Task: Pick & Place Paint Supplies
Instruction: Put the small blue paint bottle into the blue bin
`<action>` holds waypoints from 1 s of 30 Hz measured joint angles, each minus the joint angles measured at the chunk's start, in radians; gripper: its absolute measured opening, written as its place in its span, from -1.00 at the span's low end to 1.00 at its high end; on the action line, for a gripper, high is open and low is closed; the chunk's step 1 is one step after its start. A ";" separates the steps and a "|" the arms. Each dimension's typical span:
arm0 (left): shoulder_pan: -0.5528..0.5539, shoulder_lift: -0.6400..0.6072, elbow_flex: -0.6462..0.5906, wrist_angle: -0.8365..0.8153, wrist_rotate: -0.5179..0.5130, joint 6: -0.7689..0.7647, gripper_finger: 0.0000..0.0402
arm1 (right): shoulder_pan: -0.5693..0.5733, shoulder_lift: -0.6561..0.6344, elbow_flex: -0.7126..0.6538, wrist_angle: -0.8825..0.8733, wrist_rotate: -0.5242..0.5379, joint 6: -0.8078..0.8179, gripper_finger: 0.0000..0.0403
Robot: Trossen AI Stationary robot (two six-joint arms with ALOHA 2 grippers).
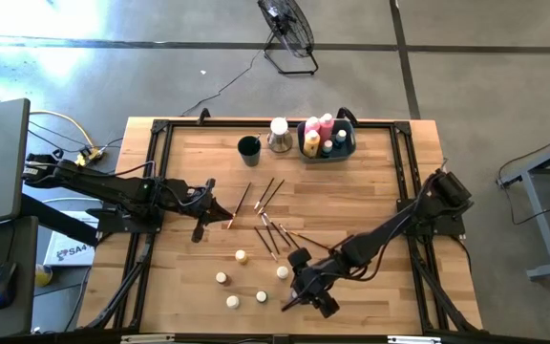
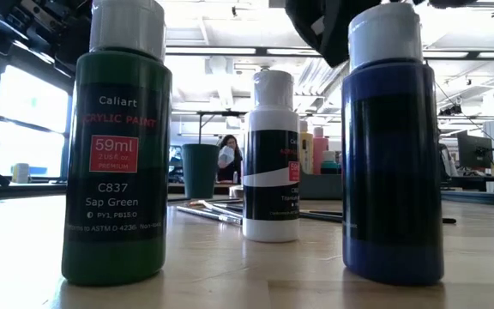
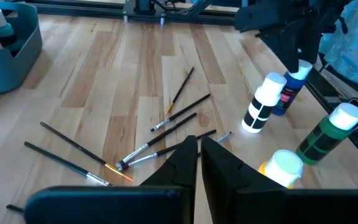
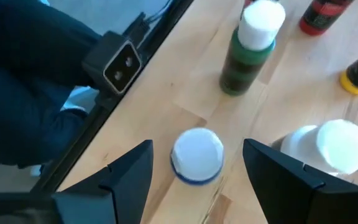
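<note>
Directly under the right gripper — fingers spread; blue bottle between, ungrasped.

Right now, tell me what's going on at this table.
The right gripper hangs open over the blue bottle, one finger on each side of its white cap, nothing gripped yet. The green bottle and the white bottle stand close by on the table. The left gripper waits shut and empty above the scattered brushes. A few bottles already sit in the bin at the far edge.
</note>
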 joint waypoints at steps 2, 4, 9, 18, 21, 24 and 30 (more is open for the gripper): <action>0.000 0.000 0.000 -0.002 0.000 0.000 -0.90 | -0.008 0.000 -0.017 0.027 -0.028 0.000 0.20; 0.000 0.000 0.000 -0.002 0.000 0.000 -0.90 | -0.014 0.000 -0.036 0.053 -0.044 0.003 0.20; 0.000 0.000 0.000 -0.002 0.000 0.000 -0.90 | -0.017 0.001 -0.039 0.063 -0.047 0.005 0.20; 0.000 0.000 0.000 -0.002 0.000 0.000 -0.90 | -0.017 0.018 -0.039 0.070 -0.067 0.003 0.20; 0.000 0.000 0.000 -0.008 0.000 0.000 -0.90 | -0.018 0.034 -0.038 0.093 -0.073 0.002 0.20; 0.000 0.000 0.000 -0.020 0.000 -0.001 -0.90 | -0.017 0.034 -0.039 0.092 -0.084 0.001 0.20; 0.000 0.000 0.000 -0.034 -0.005 -0.004 -0.90 | -0.017 0.032 -0.039 0.101 -0.084 0.001 0.20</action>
